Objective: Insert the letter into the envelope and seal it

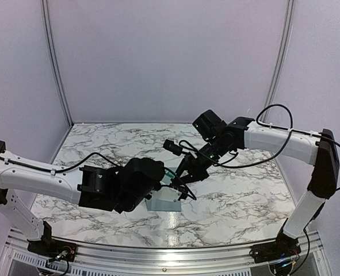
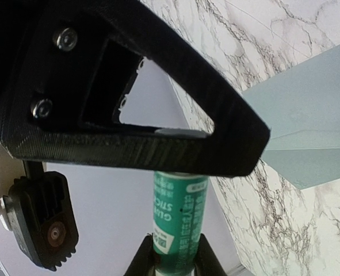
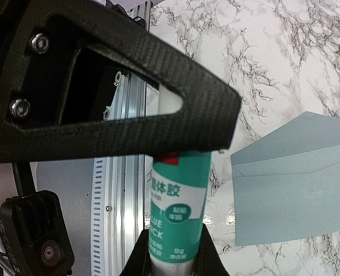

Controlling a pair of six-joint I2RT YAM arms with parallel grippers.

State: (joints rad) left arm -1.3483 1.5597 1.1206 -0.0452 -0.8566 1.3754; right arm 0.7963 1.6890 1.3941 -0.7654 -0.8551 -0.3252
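**Item 1: envelope** (image 1: 166,202). Muted blue-grey paper, rectangular, lying flat on the desk (image 1: 244,195) near its front middle. It sits directly below the spot where the two tools meet. A shallow V-shaped crease runs across its face. Whether the flap is stuck down cannot be told.

**Item 2: glue stick** (image 3: 178,195). Green label with white print, and a white end above a red band. It is held clear of the desk, above the envelope, between the two tools.

**Item 3: left tool** (image 1: 163,179). It reaches in from the left, with the arm low over the desk. In the left wrist view a pair of black fingers (image 3: 207,259) comes up from the bottom edge. They press on both sides of the stick's lower end, so the jaws stand narrow and are gripping the stick.

**Item 4: right tool** (image 1: 180,178). It angles down from the right. In the right wrist view a matching pair of fingers (image 2: 138,261) pinches the stick from either side. These jaws are also nearly closed, with the stick between them.

**Item 5: desk.** White marble pattern with grey veining. An aluminium rail (image 1: 158,256) runs along the near edge, where the arm bases are bolted.

**Item 6: black cable** (image 1: 273,109). It loops above the right arm's forearm.
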